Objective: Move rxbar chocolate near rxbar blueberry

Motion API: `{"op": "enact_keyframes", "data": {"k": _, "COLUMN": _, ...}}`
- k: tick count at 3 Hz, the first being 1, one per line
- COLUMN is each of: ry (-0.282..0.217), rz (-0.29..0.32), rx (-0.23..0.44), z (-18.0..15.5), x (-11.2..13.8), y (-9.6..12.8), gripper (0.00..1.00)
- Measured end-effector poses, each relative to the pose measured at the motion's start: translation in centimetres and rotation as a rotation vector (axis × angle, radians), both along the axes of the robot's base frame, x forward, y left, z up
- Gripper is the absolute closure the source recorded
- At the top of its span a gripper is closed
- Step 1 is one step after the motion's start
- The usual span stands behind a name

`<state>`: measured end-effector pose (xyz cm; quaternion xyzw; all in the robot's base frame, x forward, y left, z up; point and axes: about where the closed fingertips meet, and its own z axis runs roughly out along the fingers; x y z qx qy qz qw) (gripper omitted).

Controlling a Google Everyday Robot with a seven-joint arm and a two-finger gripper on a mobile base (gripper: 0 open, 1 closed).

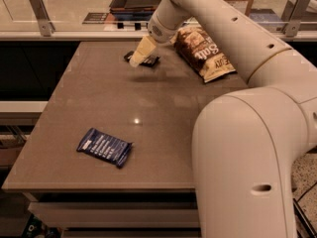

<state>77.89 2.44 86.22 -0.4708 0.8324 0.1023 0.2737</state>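
The gripper (137,58) sits low over the rxbar chocolate (152,61) at the table's (168,118) far edge, beside a chip bag (203,51); its grip cannot be told. The rxbar blueberry (104,147) lies well apart, near the front-left corner

Bars on the tabletop (163,113): two. One was the black bar (151,61), at the far edge. The other was the blue bar (104,147), near the front left corner.

Bags: one. The bag (203,46) lay at the far right.

Tabletops: one.

Arms: one. The arm (237,38) carried one set of jaws, which stood at the far edge, directly over the black bar.

Metal brackets behind the tabletop: two, a left bracket (38,11) and a right bracket (296,11).
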Motion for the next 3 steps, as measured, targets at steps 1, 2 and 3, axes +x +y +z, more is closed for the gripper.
{"op": "enact_keyframes", "data": {"k": 1, "ry": 0.033, "rz": 0.013, "rx": 0.005, "z": -0.8, "x": 0.1, "y": 0.2, "gripper": 0.00}}
{"op": "enact_keyframes", "data": {"k": 2, "ry": 0.077, "rz": 0.026, "rx": 0.023, "z": -1.7, "x": 0.1, "y": 0.4, "gripper": 0.00}}
{"op": "enact_keyframes", "data": {"k": 3, "ry": 0.104, "rz": 0.029, "rx": 0.034, "z": -2.5, "x": 0.4, "y": 0.5, "gripper": 0.00}}
